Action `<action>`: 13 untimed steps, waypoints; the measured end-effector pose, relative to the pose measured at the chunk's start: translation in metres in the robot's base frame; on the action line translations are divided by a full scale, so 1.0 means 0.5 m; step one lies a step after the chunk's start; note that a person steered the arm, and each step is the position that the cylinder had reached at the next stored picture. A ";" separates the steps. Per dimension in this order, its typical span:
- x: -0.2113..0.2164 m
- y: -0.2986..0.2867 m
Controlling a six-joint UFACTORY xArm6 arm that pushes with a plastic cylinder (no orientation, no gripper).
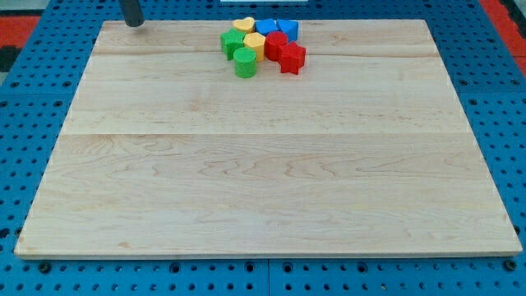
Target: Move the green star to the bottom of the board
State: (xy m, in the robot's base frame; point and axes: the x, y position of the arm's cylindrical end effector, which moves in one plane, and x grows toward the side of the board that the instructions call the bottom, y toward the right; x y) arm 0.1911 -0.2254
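Note:
The green star (231, 42) sits at the left edge of a tight cluster of blocks near the view's top centre of the wooden board (263, 164). Right below it is a green cylinder (245, 62). A yellow heart (243, 26) and a yellow block (255, 43) touch the star's right side. A red block (275, 43) and a red star (292, 57) lie to the right, with two blue blocks (267, 27) (287, 29) behind. My tip (133, 23) is at the board's top left corner, well to the left of the cluster and apart from it.
The board lies on a blue pegboard table (33, 99) with holes all around it. A red surface (16, 29) shows at the view's top left and top right corners.

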 end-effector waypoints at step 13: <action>0.097 0.320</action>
State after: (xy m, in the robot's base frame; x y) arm 0.2394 -0.0655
